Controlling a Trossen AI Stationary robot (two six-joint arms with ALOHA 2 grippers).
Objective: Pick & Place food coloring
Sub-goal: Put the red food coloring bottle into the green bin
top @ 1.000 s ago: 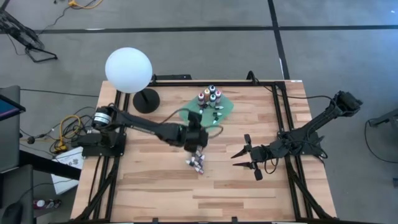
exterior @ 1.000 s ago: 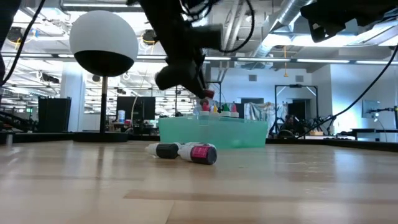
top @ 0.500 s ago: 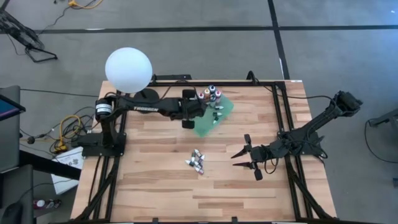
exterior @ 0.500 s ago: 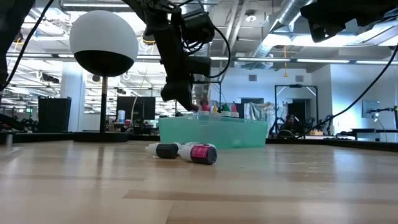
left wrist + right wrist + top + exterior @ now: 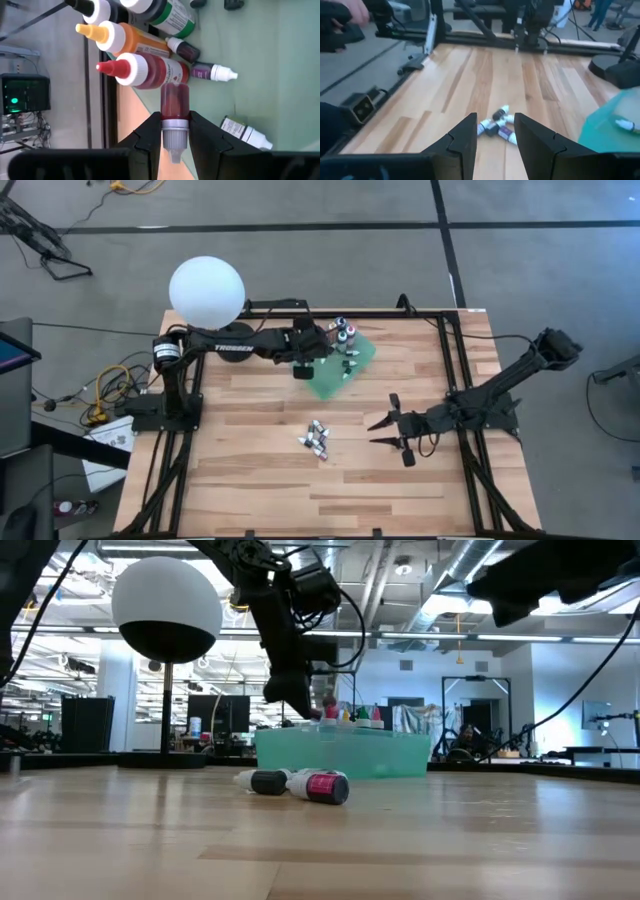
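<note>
My left gripper (image 5: 308, 358) hangs over the far left part of the green see-through plastic bin, shut on a small dark red vial (image 5: 175, 102). Just beyond the vial stand larger dropper bottles, red (image 5: 150, 71), orange (image 5: 127, 40) and green (image 5: 167, 12), standing in the bin. Small vials (image 5: 215, 73) lie flat in the bin beside them. A few more vials (image 5: 317, 441) lie on their sides on the bare wood at mid-table, and they also show in the low view (image 5: 300, 783). My right gripper (image 5: 383, 429) hovers open right of those vials (image 5: 497, 125). My left gripper pinches the dark red vial between its two fingers (image 5: 150, 131) at the grey cap end (image 5: 175, 131). The fingers come from above and lie along the vial, whose red body (image 5: 175, 97) sticks out past the fingertips. Whether its bottom touches the cloth, I cannot tell.
A white globe lamp (image 5: 207, 292) on a black base stands at the far left corner. A black frame rail (image 5: 455, 370) runs along the table's right side, under the right arm. Bare wood lies along the near edge (image 5: 330, 500).
My left gripper, shut on the red vial, has swung from above the loose vials at mid-table toward the far edge and now hangs over the green bin beside the standing bottles. My right arm has shifted a little toward the table's left. The loose vials have stayed put.
</note>
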